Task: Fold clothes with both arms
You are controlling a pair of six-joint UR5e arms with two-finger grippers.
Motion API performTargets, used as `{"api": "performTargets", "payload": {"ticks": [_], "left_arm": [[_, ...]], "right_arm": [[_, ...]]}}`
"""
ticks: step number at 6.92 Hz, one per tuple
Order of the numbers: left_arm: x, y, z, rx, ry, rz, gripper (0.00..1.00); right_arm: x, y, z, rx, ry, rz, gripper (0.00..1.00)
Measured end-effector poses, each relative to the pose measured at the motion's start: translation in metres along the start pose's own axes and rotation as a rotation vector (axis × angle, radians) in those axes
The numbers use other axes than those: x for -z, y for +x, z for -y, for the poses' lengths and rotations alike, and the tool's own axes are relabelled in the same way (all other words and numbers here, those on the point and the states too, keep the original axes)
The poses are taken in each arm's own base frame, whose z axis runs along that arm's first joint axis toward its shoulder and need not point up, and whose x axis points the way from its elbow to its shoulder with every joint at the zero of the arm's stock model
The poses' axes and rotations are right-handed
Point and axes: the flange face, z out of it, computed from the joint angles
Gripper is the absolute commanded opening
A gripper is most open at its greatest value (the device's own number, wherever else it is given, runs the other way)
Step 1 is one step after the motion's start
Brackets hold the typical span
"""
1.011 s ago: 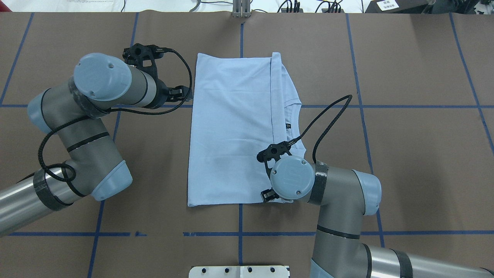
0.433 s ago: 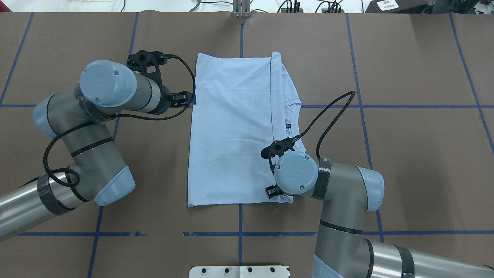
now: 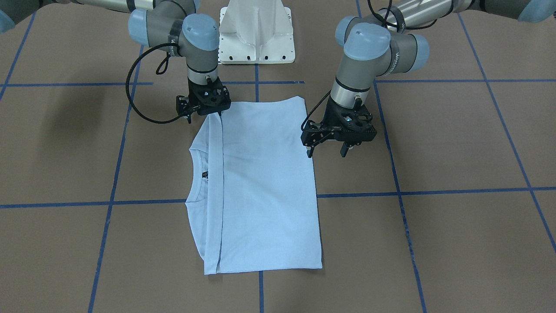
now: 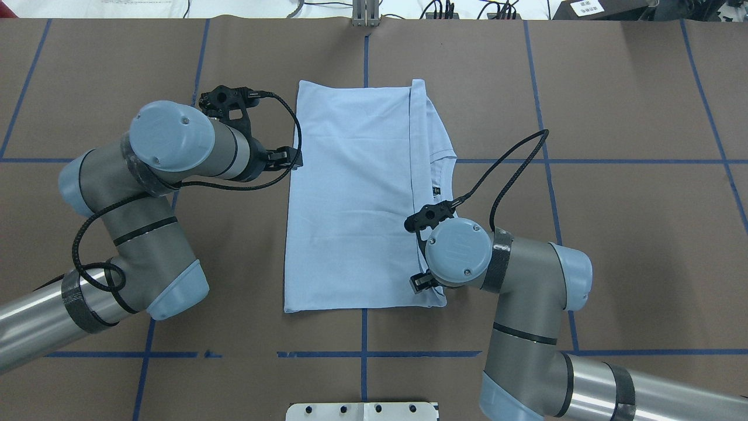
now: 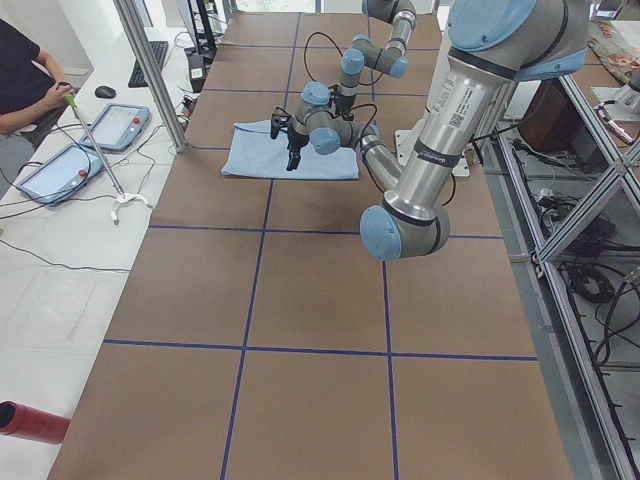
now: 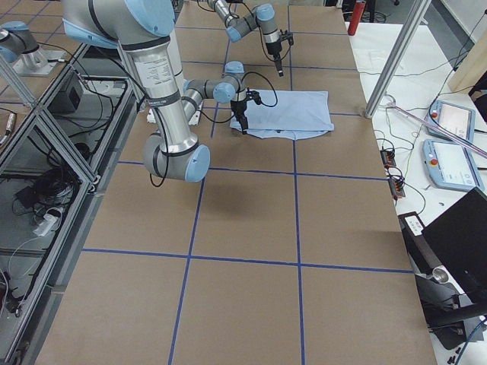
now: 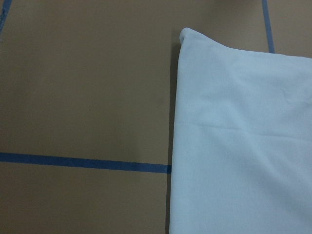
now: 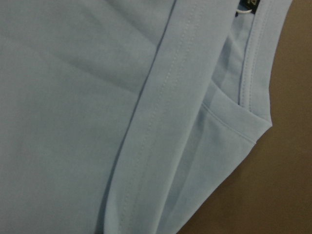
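The pale blue T-shirt (image 4: pixel 350 199) lies flat on the brown table, folded into a long rectangle. Its collar and dark neck label (image 4: pixel 435 190) show along its right edge. It also shows in the front view (image 3: pixel 265 187). My left gripper (image 3: pixel 326 152) is open and empty, well above the table beside the shirt's left edge; in the overhead view it (image 4: pixel 280 159) is at that edge. My right gripper (image 3: pixel 204 114) hangs over the shirt's near right corner and looks open and empty. The right wrist view shows the folded hem and collar (image 8: pixel 248 87) close up.
Blue tape lines (image 4: pixel 363 327) cross the brown table cover. The white pedestal base (image 3: pixel 256 39) stands at the robot's side. A person (image 5: pixel 25 70) and tablets (image 5: pixel 60 170) are at a side bench beyond the table's far edge.
My left gripper has moved right and toward the robot, up to the shirt's left edge. My right wrist has shifted right and a little farther from the robot. The shirt has not moved.
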Motion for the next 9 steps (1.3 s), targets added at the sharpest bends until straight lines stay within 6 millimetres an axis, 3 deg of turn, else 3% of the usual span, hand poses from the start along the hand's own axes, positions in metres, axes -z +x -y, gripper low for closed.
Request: {"api": "performTargets", "payload": {"ticks": [2,4,9], "left_arm": [[-0.002,0.006,-0.008,0.005,-0.010,-0.005,1.00],[-0.002,0.008,-0.010,0.005,-0.013,-0.007,1.00],[-0.004,0.008,-0.010,0.001,-0.014,-0.005,1.00]], "right_arm": [[-0.015,0.031,-0.005,-0.006,-0.014,-0.034,1.00],[-0.014,0.061,-0.009,-0.014,-0.016,-0.048,1.00],[-0.009,0.091,-0.003,-0.017,-0.010,-0.060,1.00]]}}
